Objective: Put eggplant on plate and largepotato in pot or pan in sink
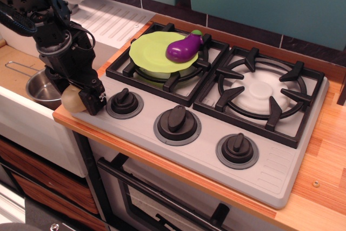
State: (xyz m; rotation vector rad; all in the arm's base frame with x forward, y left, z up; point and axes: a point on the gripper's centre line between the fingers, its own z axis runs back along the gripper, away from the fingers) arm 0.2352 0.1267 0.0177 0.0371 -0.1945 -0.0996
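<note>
Blue-green cupboards and a dark tiled wall are seen behind a toy kitchen. At the far left, the white sink (32, 117) is found, and the steel pot (39, 87) is set down inside it. Just beside the pot, at the corner of the wooden counter (324, 150), the potato (71, 100) is gripped by the black gripper (81, 97), whose fingers are closed around it. Only a small pale part of the potato is seen, so it cannot be told whether it is lifted or resting on the counter. To the right, on the left burner of the stove (216, 133), the green plate (148, 52) is laid, and the eggplant (184, 47) is resting on it. So the eggplant part looks done. The potato is not yet in the pot, so that part is left.
</note>
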